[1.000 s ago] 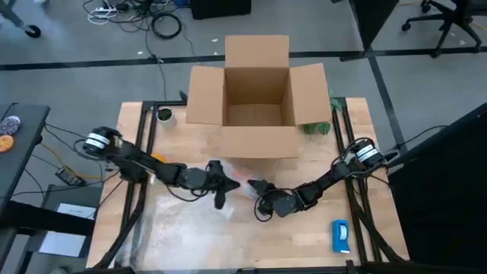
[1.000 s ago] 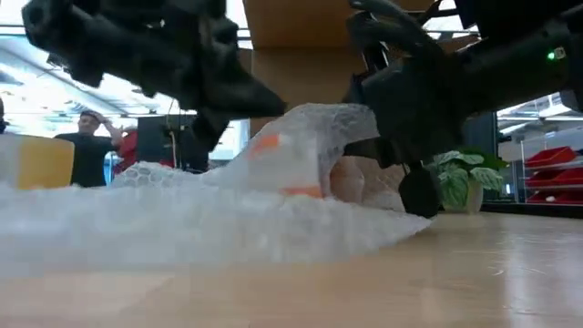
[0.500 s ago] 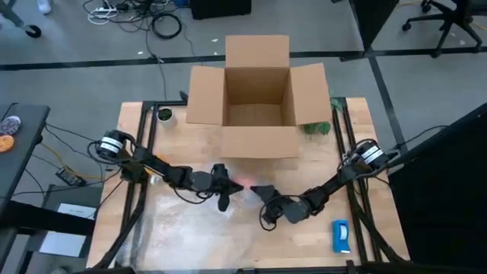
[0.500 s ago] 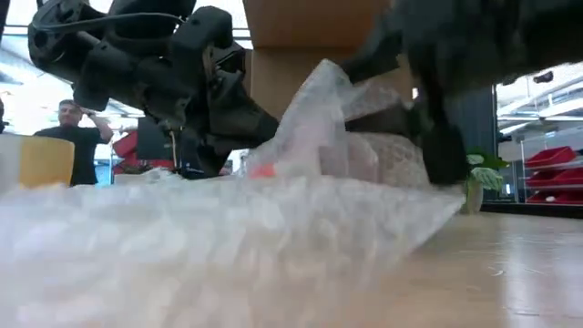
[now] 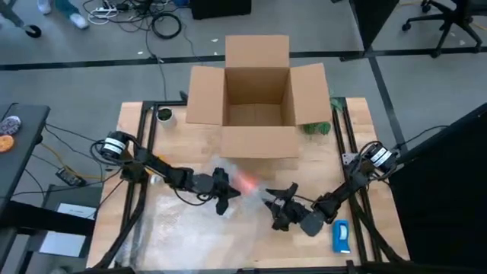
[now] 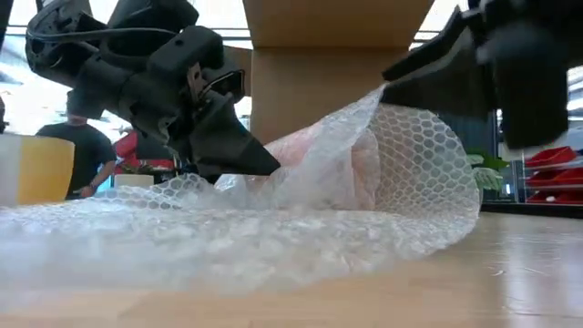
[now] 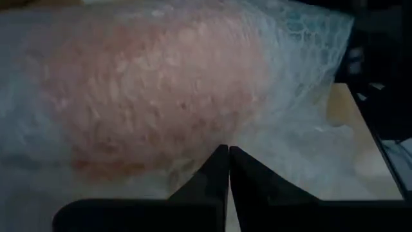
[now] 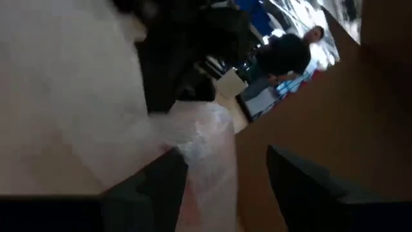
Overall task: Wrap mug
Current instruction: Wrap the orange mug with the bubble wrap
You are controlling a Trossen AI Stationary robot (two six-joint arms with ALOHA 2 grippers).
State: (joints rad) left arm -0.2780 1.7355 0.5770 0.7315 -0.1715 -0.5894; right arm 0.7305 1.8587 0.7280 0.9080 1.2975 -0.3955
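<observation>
The orange mug [image 5: 245,181] lies on the table under clear bubble wrap [image 6: 182,237] and shows as an orange blur [image 7: 148,96] through it. The wrap arches over the mug, and its raised edge [image 6: 378,91] reaches up to my right gripper [image 6: 401,73]. My left gripper [image 5: 230,192] is shut at the mug's left side. My right gripper [image 5: 280,195] is open, just right of the mug and nearer the front edge. The wrap's edge [image 8: 206,138] runs between its fingers. My left gripper presses its shut fingertips [image 7: 227,158] against the bubble wrap at the foot of the covered mug. The fingers come slanting down from the table's left. My right gripper has its fingers apart on either side of the wrap's raised edge; I cannot tell whether a finger touches it.
An open cardboard box [image 5: 257,91] stands at the back middle, close behind the mug. A flat blue-and-white object [image 5: 340,234] lies at the front right and a small plant [image 5: 316,127] at the back right. The wrap covers the front left. A person [image 6: 86,150] stands beyond the table.
My right gripper has moved toward the table's near right and has drawn the wrap's edge over the mug. The wrap now arches higher and wider across the mug, which stays where it was. My left gripper has come down lower onto the wrap.
</observation>
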